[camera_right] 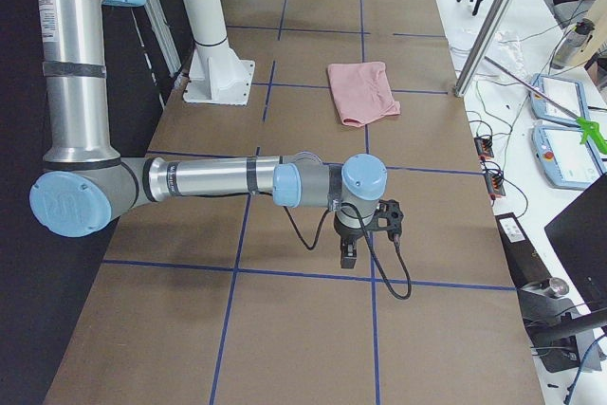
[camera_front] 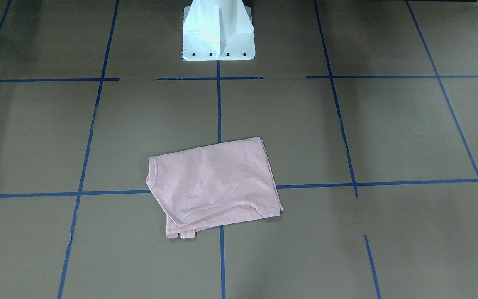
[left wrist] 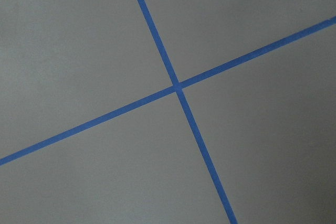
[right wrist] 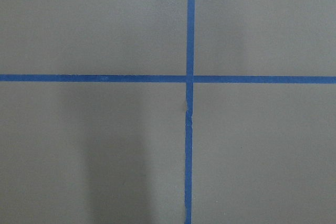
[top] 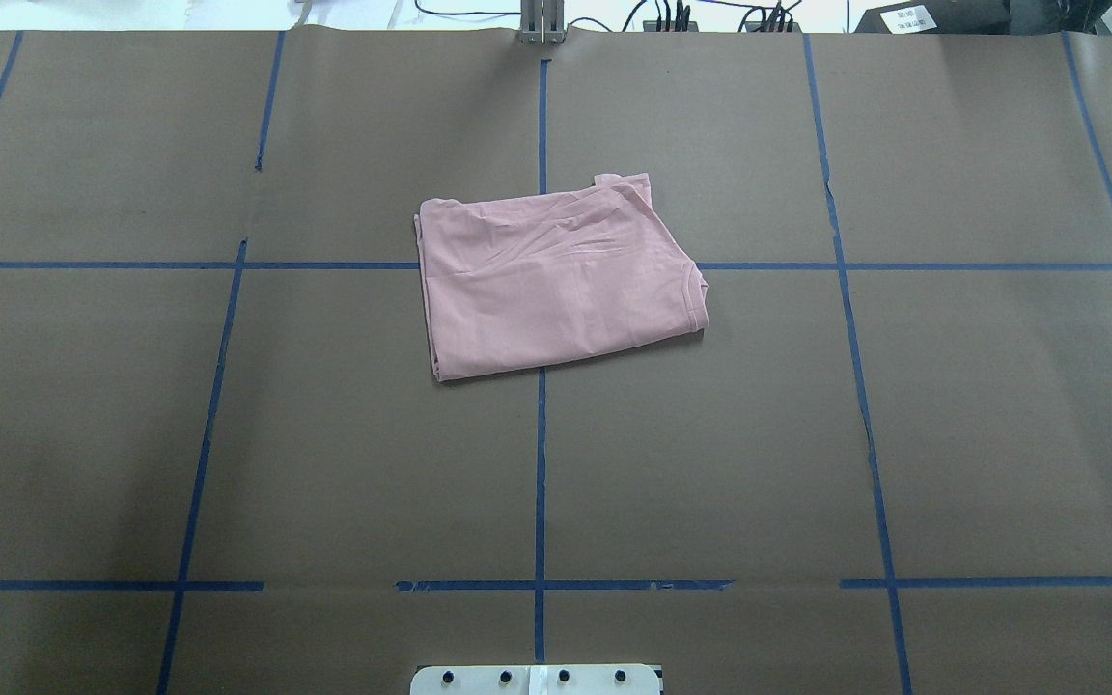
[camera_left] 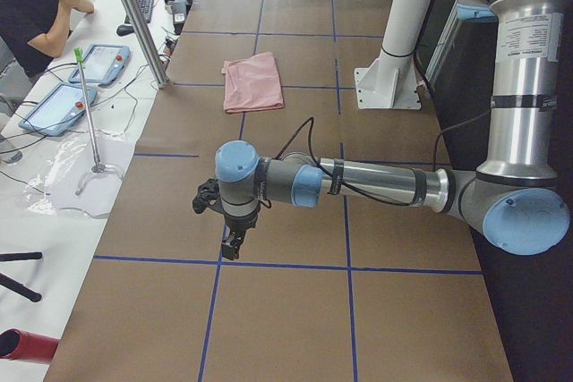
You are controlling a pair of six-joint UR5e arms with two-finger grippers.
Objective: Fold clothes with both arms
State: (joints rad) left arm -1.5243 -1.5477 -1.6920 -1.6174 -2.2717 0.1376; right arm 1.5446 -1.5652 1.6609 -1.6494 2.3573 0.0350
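I have the pale pink T-shirt (top: 556, 280) lying folded into a rough rectangle, seemingly several layers thick, across the centre crossing of the blue tape lines (top: 541, 463) on the brown table (top: 228, 434). The left gripper (camera_left: 231, 243) and right gripper (camera_right: 347, 255) hang well apart from it, pointing down. From these side views I cannot tell how their jaws stand.

The left arm (camera_left: 376, 183) is showing silver tubes joined by grey housings with round light blue caps, black bands ringing the tubes, a thin black cable trailing along it and a white printed label. The right arm (camera_right: 209, 177) is matching it, one cap bearing a pale logo, a black cable sagging at six o'clock of its wrist. The white pedestal (camera_front: 218, 37) is showing dark bolts along its foot.
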